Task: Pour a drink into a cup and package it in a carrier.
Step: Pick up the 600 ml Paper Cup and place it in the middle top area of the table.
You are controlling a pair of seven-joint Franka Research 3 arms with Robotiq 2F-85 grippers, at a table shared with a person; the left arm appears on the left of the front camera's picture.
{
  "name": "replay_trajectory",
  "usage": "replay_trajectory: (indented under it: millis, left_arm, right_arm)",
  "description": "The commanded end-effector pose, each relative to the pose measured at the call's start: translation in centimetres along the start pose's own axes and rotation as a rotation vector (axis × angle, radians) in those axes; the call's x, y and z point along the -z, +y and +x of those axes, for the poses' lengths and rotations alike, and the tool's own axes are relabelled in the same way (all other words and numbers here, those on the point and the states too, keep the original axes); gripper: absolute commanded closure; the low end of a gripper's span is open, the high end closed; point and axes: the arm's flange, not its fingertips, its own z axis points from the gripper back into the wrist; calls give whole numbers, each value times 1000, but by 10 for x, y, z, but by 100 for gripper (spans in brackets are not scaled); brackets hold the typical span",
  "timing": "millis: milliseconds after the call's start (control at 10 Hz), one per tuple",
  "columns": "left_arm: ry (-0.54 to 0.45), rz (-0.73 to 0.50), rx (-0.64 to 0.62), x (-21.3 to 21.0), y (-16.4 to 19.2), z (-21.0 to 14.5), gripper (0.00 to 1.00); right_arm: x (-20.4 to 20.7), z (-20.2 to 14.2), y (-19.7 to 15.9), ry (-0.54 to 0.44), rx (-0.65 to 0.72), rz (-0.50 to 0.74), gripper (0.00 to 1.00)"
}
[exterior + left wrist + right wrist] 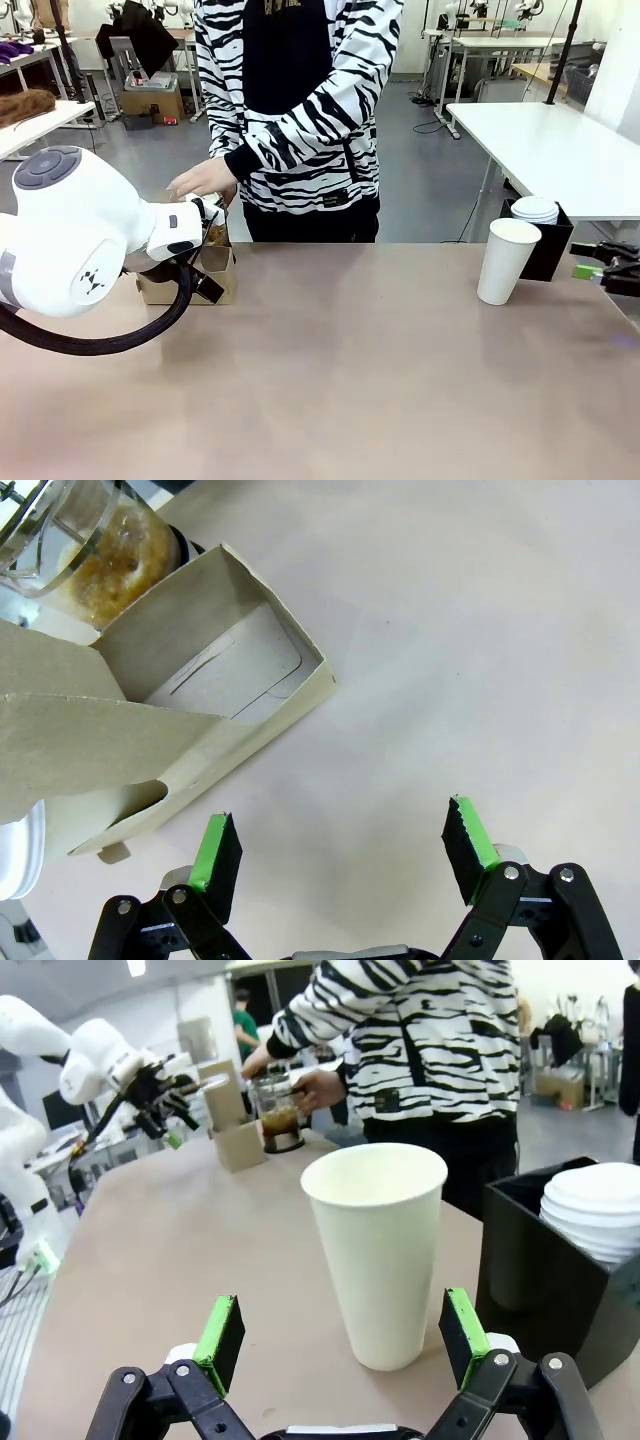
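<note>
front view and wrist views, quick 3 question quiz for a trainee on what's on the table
1. True or false: the white cup has a lid on it.
2. Fill in: the stack of lids sits in a ___ box.
3. The person's hand is on: A the jug, B the cup, C the stack of lids.

Key: 1 false; 2 black; 3 A.
</note>
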Motion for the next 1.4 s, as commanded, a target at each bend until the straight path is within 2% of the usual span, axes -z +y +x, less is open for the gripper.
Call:
replay_trajectory:
  millis: [0,200,700,1300]
  left_arm:
    - [-1,-1,1,0,0,0,0]
    - [-1,-1,1,0,0,0,0]
    - [-1,-1,1,0,0,0,0]
    - [-1,-1,1,0,0,0,0]
  right_arm:
    - [17,-20,-10,-75,-14,-21,0]
    - [33,-34,-6,-104,-2,-22,0]
    - [66,-41,-3,-122,-5,-88,0]
    - [102,-40,2,-82,3,-76,0]
